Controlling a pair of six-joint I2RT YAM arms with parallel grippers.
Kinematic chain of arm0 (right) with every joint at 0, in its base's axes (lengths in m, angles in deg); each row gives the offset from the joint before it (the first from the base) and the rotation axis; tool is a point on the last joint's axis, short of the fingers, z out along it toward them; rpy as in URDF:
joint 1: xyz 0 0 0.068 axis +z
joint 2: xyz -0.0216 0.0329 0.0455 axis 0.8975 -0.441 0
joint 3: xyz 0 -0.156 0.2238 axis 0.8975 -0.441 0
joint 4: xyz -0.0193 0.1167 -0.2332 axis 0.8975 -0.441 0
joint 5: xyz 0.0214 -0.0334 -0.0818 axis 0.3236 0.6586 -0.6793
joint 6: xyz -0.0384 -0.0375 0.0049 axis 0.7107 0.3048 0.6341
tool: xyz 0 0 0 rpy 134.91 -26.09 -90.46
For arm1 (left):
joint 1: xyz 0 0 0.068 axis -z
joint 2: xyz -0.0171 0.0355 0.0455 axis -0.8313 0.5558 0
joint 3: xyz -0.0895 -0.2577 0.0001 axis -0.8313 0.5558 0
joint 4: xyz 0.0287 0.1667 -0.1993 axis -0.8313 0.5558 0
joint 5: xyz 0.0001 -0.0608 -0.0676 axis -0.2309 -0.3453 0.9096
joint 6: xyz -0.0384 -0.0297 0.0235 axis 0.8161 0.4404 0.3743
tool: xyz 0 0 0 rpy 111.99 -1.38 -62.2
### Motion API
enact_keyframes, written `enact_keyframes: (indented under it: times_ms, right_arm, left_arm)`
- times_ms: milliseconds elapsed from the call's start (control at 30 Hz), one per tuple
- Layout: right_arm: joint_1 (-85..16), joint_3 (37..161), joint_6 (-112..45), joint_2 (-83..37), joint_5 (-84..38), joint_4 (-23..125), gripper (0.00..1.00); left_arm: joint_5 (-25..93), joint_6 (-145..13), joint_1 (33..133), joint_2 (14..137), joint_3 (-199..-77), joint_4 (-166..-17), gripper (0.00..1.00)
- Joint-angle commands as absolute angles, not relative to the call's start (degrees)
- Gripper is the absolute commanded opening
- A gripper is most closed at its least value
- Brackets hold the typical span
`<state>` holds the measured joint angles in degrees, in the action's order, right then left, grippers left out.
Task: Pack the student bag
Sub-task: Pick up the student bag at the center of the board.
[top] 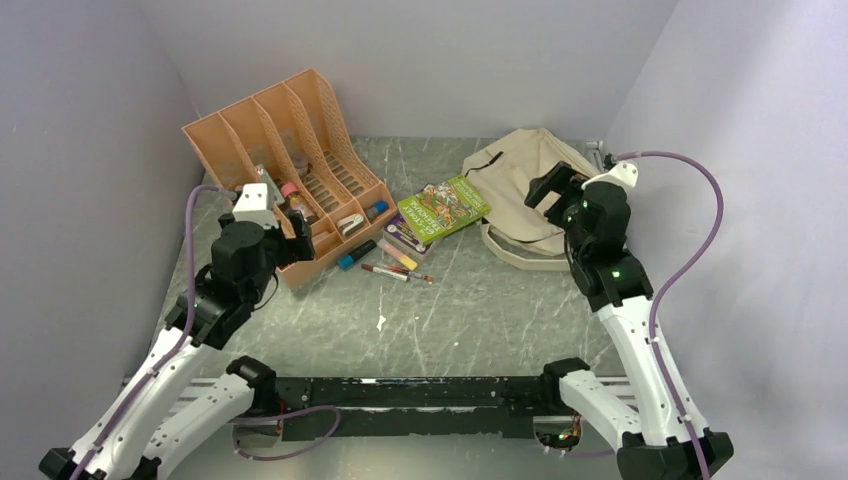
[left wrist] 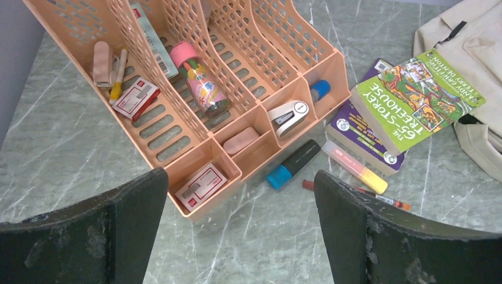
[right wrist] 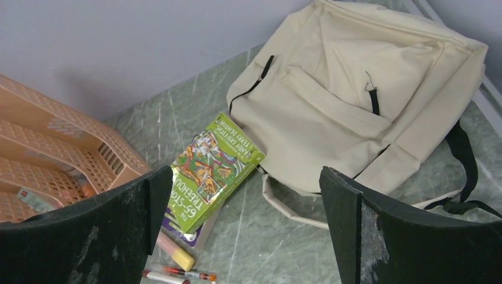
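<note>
The soft cream fabric backpack with black zips and straps [right wrist: 355,89] lay flat at the far right of the grey-green marbled worktop [top: 470,310]. No open mouth showed on it. A green paperback book [top: 445,208] sat just beside its left edge, on top of a purple one.

The right pincer [right wrist: 245,171] hung over the bag's near-left corner, jaws wide and empty. The left pincer [left wrist: 240,177], equally wide and empty, hovered above the front of the orange plastic file organizer [left wrist: 177,89].

The step in hand looked like opening the bag. To do that well, the right arm should probably find the zip pull rather than pinch loose cloth. The left arm could pin the fabric, since the limp bag would likely slide or bunch.
</note>
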<state>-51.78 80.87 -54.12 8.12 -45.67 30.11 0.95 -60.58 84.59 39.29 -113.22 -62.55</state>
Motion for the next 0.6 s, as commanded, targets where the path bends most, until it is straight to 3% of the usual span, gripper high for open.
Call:
enact_keyframes:
  times_ms: [0, 200, 567]
  right_arm:
    - [-52.4, 80.7, -55.6, 6.7, -48.0, 30.3, 1.0]
    - [-52.5, 79.4, -60.2, 5.1, -48.5, 30.2, 1.0]
    - [-52.6, 76.1, -75.5, -0.2, -50.3, 26.7, 1.0]
  left_arm:
    - [0.9, -63.0, 85.2, 38.6, -111.2, -68.0, 0.97]
    - [3.3, -64.1, 85.0, 39.0, -110.5, -69.9, 0.97]
    - [-2.9, -63.2, 85.0, 39.3, -110.8, -66.7, 0.97]
